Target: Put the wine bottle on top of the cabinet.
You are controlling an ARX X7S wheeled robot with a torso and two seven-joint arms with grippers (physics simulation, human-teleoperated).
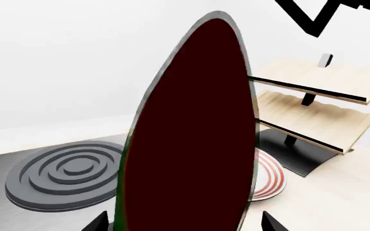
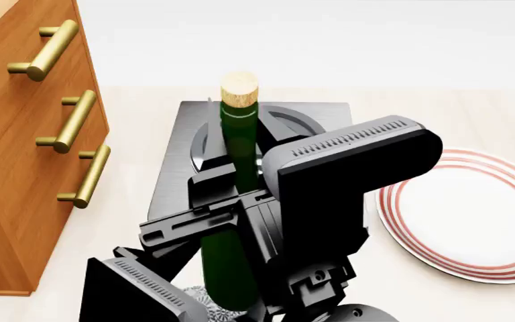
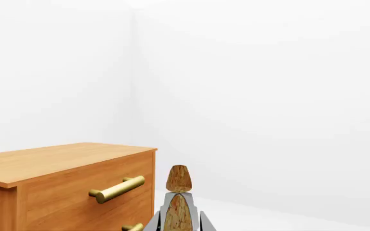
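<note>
Gripping is judged from the head view: the wine bottle (image 2: 231, 221) is clamped at mid-body by the left gripper (image 2: 226, 225), its jaws closed against the glass. The bottle is held upright, long axis vertical, cork uppermost, presumably so that its base can be set flat on the cabinet (image 2: 16, 147). It is carried just beside the cabinet's drawer front, in front of the grey ringed plate (image 2: 177, 168), not yet over the cabinet top. The striped plate (image 2: 472, 215) lies on the bottle's far side from the cabinet. The right gripper (image 3: 178, 211) is seen near the cabinet; it appears closed.
</note>
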